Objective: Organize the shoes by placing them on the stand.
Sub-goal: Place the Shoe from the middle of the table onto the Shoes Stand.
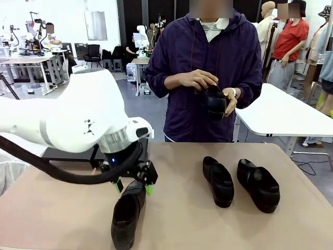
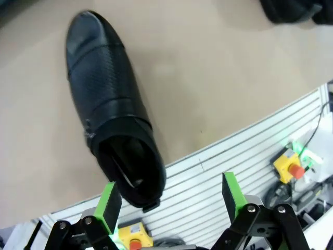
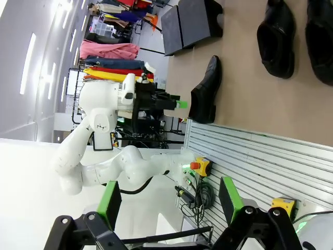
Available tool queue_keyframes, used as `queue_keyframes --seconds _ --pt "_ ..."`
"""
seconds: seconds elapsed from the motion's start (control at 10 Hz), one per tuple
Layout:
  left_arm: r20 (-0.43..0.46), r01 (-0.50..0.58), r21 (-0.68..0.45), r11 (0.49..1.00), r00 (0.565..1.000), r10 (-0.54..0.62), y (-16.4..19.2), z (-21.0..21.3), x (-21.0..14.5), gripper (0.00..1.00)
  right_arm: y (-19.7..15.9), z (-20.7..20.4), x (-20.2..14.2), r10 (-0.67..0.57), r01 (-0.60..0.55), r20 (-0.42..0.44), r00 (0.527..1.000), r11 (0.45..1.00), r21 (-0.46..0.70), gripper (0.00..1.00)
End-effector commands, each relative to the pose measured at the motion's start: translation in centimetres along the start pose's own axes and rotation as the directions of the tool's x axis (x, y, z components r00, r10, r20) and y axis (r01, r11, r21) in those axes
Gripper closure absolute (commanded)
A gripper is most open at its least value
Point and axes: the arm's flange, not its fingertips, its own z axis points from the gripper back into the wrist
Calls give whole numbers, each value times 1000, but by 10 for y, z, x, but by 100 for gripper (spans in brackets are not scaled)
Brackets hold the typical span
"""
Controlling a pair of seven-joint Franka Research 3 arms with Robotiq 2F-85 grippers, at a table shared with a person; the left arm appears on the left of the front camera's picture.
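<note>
At the table's [image 1: 182,226] seven o'clock the left gripper [image 1: 134,186], jaws apart, is above one shoe. Two shoes [image 1: 218,181] [image 1: 258,186] lie at three o'clock. A person's hands [image 1: 197,79] hold a fourth shoe [image 1: 214,102] at twelve. The right gripper [image 3: 169,200] has its jaws apart, with the stand [image 3: 190,23] at its twelve.

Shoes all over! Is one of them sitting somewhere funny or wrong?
Yes. The shoe by the left gripper lies with its heel right at the near edge of the table, and it seems to poke out over it. Nothing looks spilled or broken.
</note>
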Motion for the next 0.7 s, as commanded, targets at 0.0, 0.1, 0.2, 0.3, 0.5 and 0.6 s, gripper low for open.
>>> queue_keyframes --seconds 0.0,0.1,0.2,0.3,0.5,0.6 --pt "-48 13 -25 1000 999 -15 -8 -20 -5 0 3 2 3 26 -26 5 1000 999 24 0" --pt "-84 10 -29 1000 996 -13 -10 -31 -8 0 3 2 3 26 -26 5 1000 999 24 0" --pt "-120 13 -47 999 993 -19 -11 -40 -13 0 3 2 3 26 -26 5 1000 999 24 0" --pt "-112 -3 -19 1000 994 1 -8 -54 -14 0 3 2 3 26 -26 5 1000 999 24 0" --pt "-125 -10 -29 1000 992 6 -2 -83 -12 0 3 2 3 26 -26 5 1000 999 24 0" --pt "-109 -7 -2 1000 994 7 -1 -92 -9 0 3 2 3 26 -26 5 1000 999 24 0"
